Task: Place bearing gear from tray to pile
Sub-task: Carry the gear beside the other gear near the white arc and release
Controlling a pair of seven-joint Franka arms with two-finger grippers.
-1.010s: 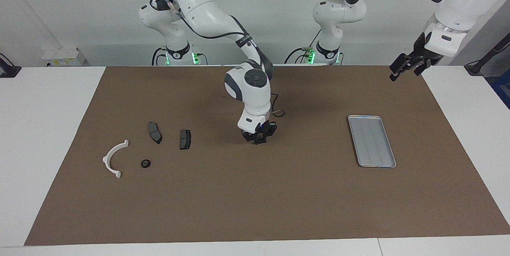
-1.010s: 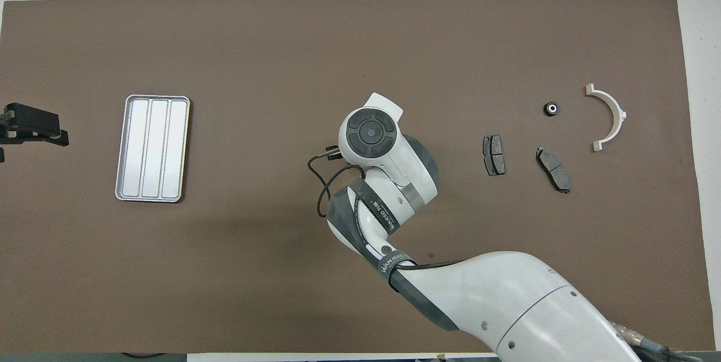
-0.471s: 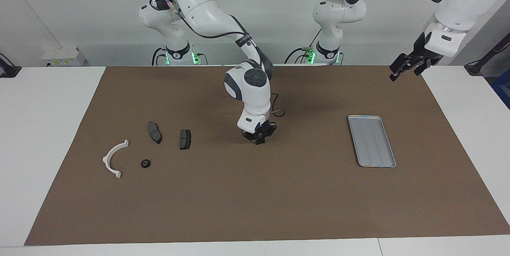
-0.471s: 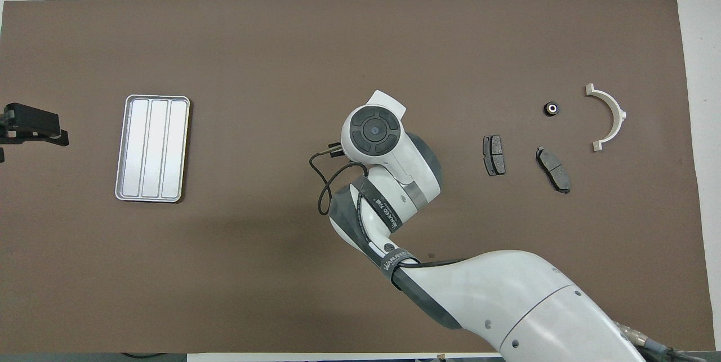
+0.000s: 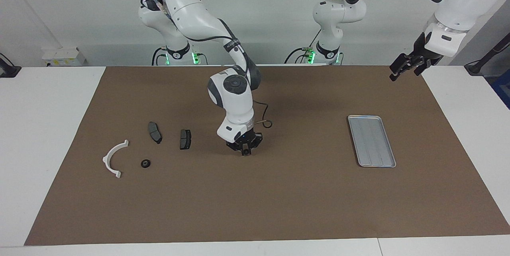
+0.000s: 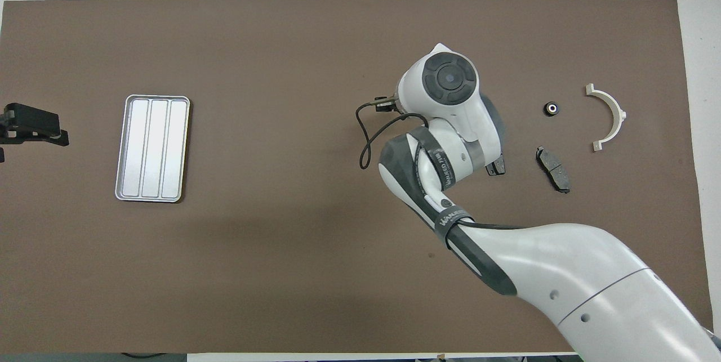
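While reaching in from its base, hanging the right claw (image 5: 244, 151) low over the middle of the brown mat (image 5: 279, 200), pointing straight down. Holding the fingertips of this claw a little apart, most likely pinching some small part between them. Hiding it mostly under the white wrist in the overhead view.

Seeing the bearing gear (image 5: 146, 163), a small black ring with a pale centre, lying on the mat well apart from the right claw, toward the right arm's end of the table. Resting there just beside the white half-ring bracket (image 5: 114, 158), not touching it.

Seeing two dark grey brake pads between that gear and the right claw: the first brake pad (image 5: 185, 139) lying near the claw, the second brake pad (image 5: 155, 132) lying a little more toward the right arm's end.

Seeing the silver ridged tray (image 5: 372, 141) lying flat on the mat, well apart from the right claw, toward the left arm's end.

Waiting with the left claw (image 5: 400, 69) raised over the mat's edge at the left arm's end, fingers spread, gripping nothing.
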